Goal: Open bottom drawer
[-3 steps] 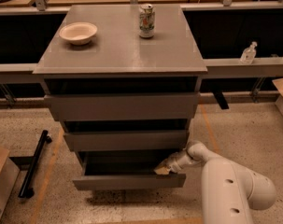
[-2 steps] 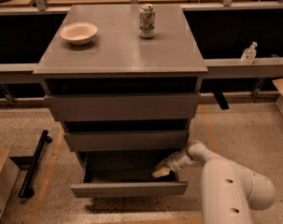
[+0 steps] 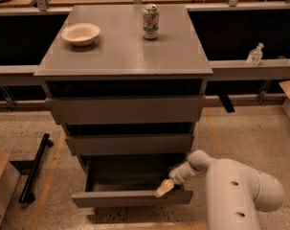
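Observation:
The bottom drawer [image 3: 130, 198] is the lowest of three grey handleless drawers in a grey cabinet. It stands pulled out toward me, with its dark shallow inside showing. My gripper [image 3: 164, 188], with pale yellowish fingers, sits at the top edge of the drawer's front panel near its right end. It hangs from a white arm [image 3: 235, 190] that comes in from the lower right.
The middle drawer [image 3: 129, 144] and the top drawer [image 3: 124, 110] are above it, less far out. A white bowl [image 3: 80, 33] and a can [image 3: 150, 21] stand on the cabinet top. A black bar [image 3: 34, 167] lies on the floor at left, by a cardboard box [image 3: 1, 186].
The bottom drawer has slid further out toward me, and my gripper has moved with its front edge, down and toward me.

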`<state>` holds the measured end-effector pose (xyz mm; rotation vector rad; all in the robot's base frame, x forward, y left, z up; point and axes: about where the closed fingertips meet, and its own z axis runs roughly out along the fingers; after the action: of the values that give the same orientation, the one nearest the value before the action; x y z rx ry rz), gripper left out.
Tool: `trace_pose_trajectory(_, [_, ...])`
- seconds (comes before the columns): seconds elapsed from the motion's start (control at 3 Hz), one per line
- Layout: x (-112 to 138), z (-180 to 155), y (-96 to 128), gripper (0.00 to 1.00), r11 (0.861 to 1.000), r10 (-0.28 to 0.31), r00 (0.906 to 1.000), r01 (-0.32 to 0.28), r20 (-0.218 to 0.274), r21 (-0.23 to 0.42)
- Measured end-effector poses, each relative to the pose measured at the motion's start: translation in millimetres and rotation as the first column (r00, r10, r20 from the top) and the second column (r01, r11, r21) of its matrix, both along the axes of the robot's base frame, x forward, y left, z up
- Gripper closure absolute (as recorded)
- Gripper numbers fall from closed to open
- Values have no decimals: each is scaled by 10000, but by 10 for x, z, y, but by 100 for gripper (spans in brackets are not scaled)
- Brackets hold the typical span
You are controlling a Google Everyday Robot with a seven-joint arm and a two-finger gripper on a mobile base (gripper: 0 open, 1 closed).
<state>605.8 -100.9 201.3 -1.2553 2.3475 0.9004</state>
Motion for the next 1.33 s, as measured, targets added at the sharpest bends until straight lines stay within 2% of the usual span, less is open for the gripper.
trace_pose_trajectory(0.67, [-463, -64, -204, 0, 9956, -868, 9919, 831, -924, -433])
trace_pose_trajectory(1.0, [-675, -10, -153, 18, 9956, -929, 9872, 907, -1300, -226])
trace_pose_trajectory(1.33, [-864, 9, -99, 42, 9957, -915, 9791, 928, -1815, -9])
